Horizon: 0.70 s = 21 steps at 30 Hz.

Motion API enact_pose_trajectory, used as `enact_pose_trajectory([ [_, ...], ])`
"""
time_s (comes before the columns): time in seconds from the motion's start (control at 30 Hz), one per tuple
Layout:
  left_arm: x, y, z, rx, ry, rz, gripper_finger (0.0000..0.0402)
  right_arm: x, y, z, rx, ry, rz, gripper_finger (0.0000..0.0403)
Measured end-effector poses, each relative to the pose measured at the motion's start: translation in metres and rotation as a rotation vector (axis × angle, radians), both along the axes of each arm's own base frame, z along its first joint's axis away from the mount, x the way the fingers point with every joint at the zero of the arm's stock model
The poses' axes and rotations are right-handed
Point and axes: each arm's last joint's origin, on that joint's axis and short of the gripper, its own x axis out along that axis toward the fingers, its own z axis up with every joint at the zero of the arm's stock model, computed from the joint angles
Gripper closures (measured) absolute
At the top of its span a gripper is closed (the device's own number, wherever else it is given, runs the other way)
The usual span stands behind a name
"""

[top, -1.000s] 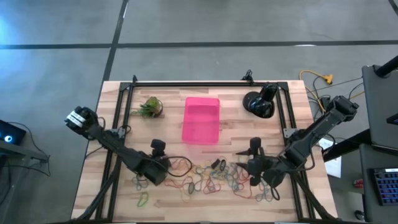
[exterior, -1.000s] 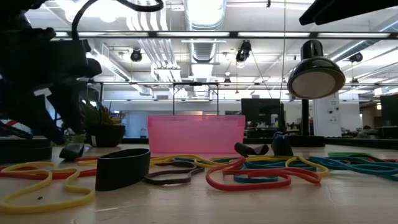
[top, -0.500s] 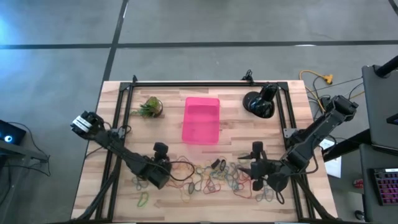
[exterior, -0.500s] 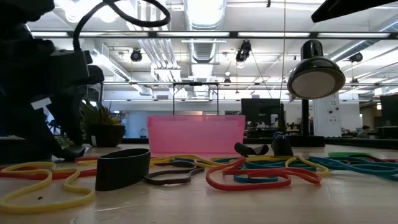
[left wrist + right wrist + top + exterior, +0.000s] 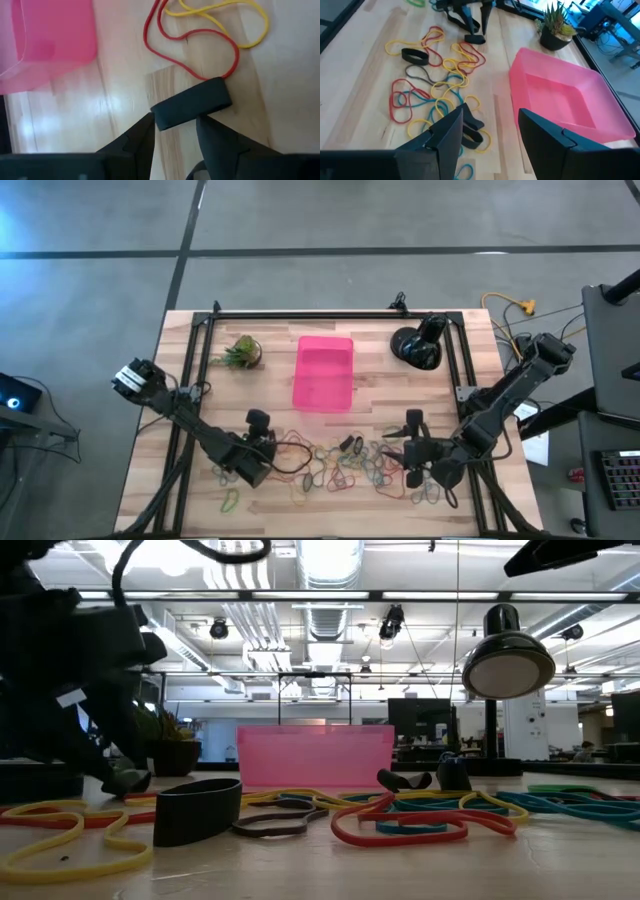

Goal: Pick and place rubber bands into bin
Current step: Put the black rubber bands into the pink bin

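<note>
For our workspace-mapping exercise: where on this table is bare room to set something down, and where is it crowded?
Free: the wood between the plant and the bin, and between the bin and the black lamp. Crowded: the near strip of rubber bands between the left gripper and right gripper.

Bin (image 5: 47,40) cut off by left wrist view's edge

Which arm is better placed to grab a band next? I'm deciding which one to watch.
Left, probably. The left tool is open, fingers straddling the black band on the table. The right tool is open too, above the pile, not yet lined up on any band.
</note>
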Motion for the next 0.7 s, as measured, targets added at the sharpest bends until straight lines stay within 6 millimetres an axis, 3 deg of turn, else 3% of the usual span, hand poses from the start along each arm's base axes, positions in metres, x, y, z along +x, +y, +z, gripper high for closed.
enact_pose_trajectory([
  [0.7,0.0050,-0.0027,-0.0031,-0.036,-0.096,-0.023,0.0272,-0.0020,-0.0015,-0.0080,0.014,0.001,-0.010,0.0218],
])
